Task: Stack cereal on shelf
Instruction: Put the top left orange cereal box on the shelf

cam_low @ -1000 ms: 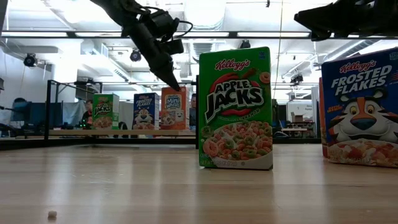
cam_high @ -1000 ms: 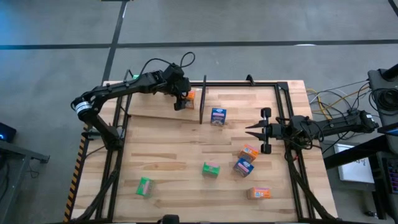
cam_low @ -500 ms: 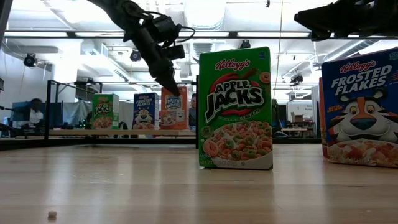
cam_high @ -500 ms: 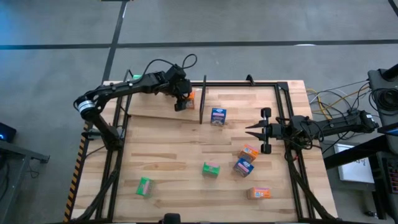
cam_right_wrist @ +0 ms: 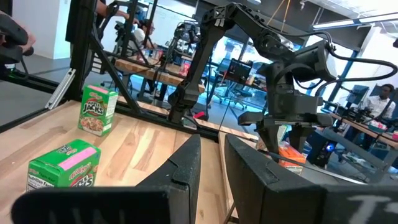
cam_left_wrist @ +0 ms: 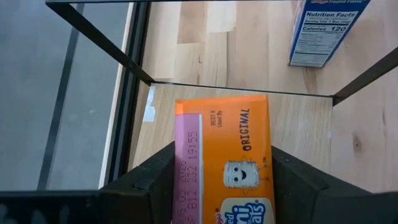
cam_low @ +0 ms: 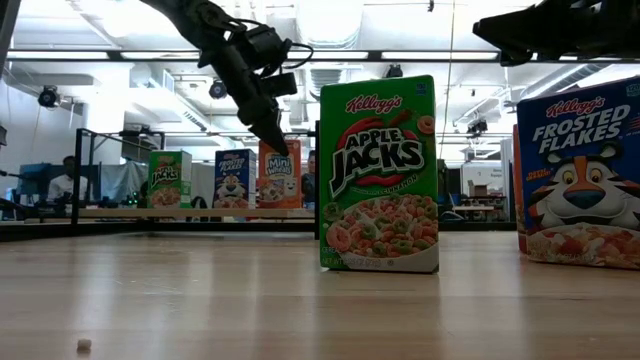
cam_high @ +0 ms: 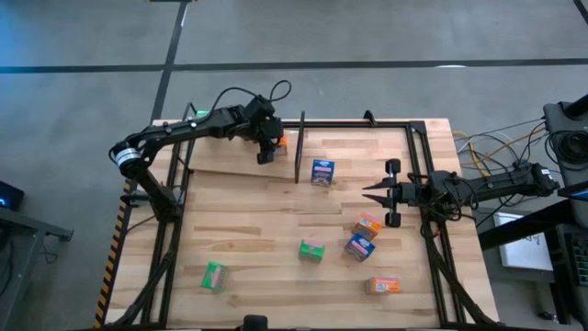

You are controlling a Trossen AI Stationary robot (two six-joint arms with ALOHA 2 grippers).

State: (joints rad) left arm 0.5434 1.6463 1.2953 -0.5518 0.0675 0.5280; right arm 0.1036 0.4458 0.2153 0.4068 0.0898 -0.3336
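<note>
The shelf (cam_high: 220, 161) is a light plank in a black frame at the table's far left, with an upright divider rod (cam_high: 299, 152). An orange cereal box (cam_high: 280, 141) stands on its bottom on the plank next to the rod. In the low view a blue box (cam_low: 233, 180) and a green box (cam_low: 168, 180) stand in a row to its left. My left gripper (cam_high: 269, 150) reaches in from the left and is shut on the orange box (cam_left_wrist: 224, 168). My right gripper (cam_high: 370, 193) waits level at the table's right, its fingers a little apart and holding nothing. My left gripper pinches the orange box between its two fingers, one on each of two opposite sides (cam_left_wrist: 181, 174). The fingers slant down at it from the table's left. The box stands upright with its bottom on the shelf plank (cam_left_wrist: 298, 118).
Loose boxes stand on the tabletop: blue (cam_high: 322, 171) right of the rod, then orange (cam_high: 367, 225), blue (cam_high: 359, 245), green (cam_high: 311, 249), green (cam_high: 214, 276) and orange (cam_high: 385, 285) nearer the front. Black frame rails (cam_high: 418, 165) run along the table's sides. A person (cam_low: 62, 185) sits in the room behind.
</note>
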